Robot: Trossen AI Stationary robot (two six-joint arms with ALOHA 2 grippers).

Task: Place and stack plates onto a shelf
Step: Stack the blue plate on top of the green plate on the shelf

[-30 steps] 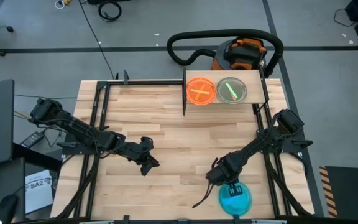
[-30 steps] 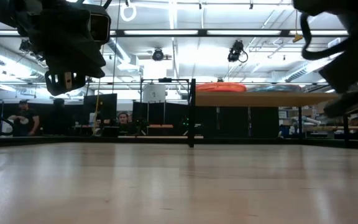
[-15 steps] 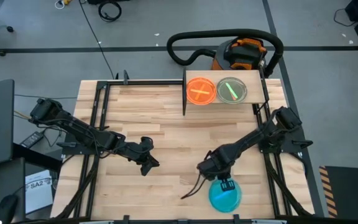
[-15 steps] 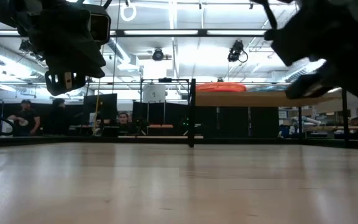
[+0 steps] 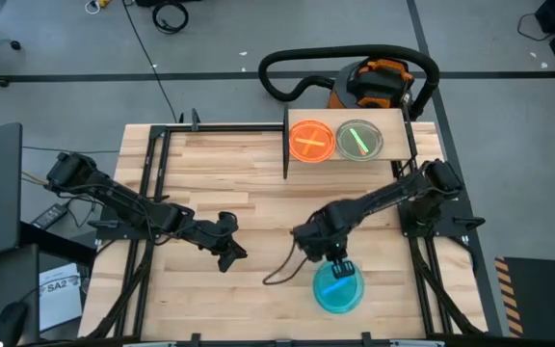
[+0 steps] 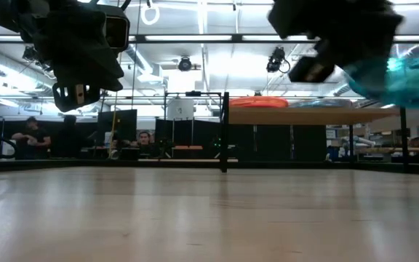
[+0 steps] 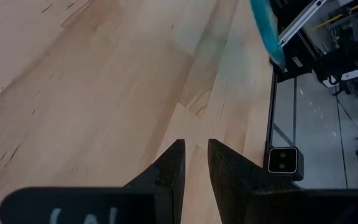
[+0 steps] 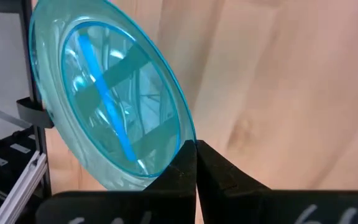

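Observation:
My right gripper point(image 5: 340, 270) is over the near-right part of the table, shut on a translucent blue plate point(image 5: 338, 289) with a bright streak; the plate also shows in the low view point(image 6: 402, 78) and the left wrist view point(image 7: 266, 28). The shelf point(image 5: 399, 146), a light-wood board on a black frame point(image 6: 304, 115), stands at the far right edge. An orange plate point(image 5: 310, 141) and a green plate point(image 5: 358, 141) rest flat on it side by side. My left gripper point(image 5: 229, 243) waits left of centre, its fingers point(image 7: 179, 165) a narrow gap apart, touching nothing. My right gripper pinches the blue plate's rim point(image 8: 182, 146) between its two fingers. The fingers slant down from the far side toward the near edge. The plate is lifted clear of the table and tilted, reaching out from the fingers toward the near edge.
Black frame rails point(image 5: 152, 193) run along both sides of the tabletop. A black hose and an orange machine point(image 5: 379, 82) sit beyond the far edge behind the shelf. A thin cable point(image 5: 279, 275) hangs off the right arm. People point(image 6: 29, 138) are in the room behind.
My right gripper has carried the blue plate up from the near-right corner, toward the table's left and away from the near edge. The plate has now come into the low view, about level with the shelf.

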